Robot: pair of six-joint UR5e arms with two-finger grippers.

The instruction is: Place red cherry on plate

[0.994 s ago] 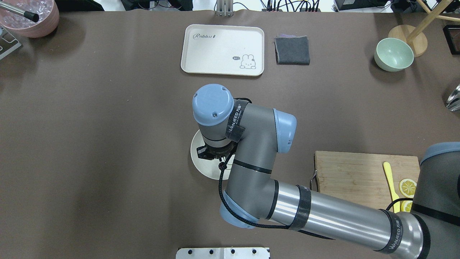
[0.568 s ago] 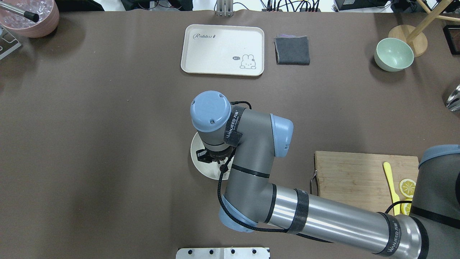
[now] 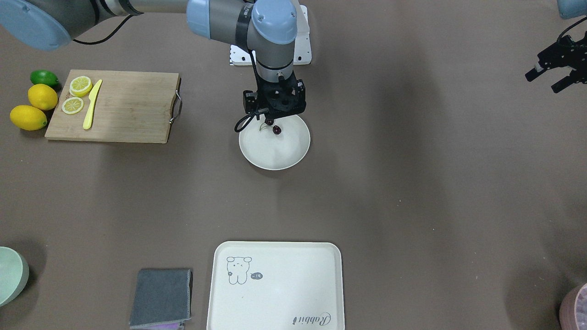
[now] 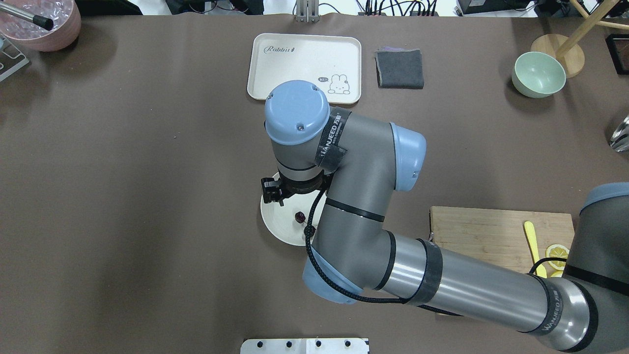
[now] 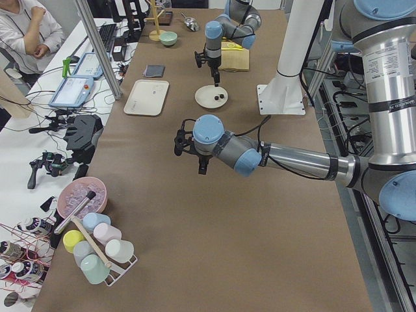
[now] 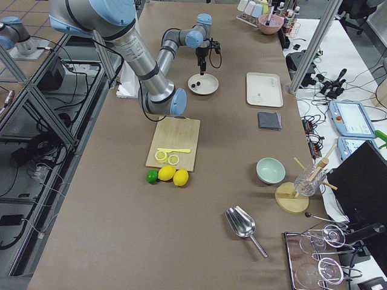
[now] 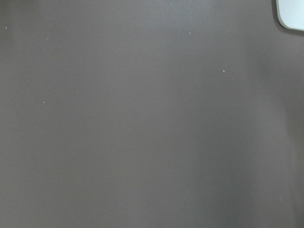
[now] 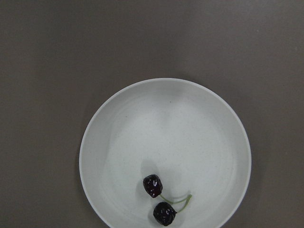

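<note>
We see the red cherry [image 8: 159, 199], two glossy near-black balls on thin green stems, lying in the near half (robot side) of the plate [image 8: 190, 128], which is round, matte off-white and shallow-rimmed, on the brown bench [image 3: 412, 183]. The right hand [image 3: 270, 121] hangs above it, gripping nothing; how far open, we cannot tell. The left hand [image 3: 545, 82] hovers empty, fingers spread.

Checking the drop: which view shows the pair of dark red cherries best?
Right wrist-mounted: the pair of dark red cherries lies unobstructed, stems visible, on the round off-white plate. Front-facing and overhead show a dark speck; side views, tiny dots.
</note>
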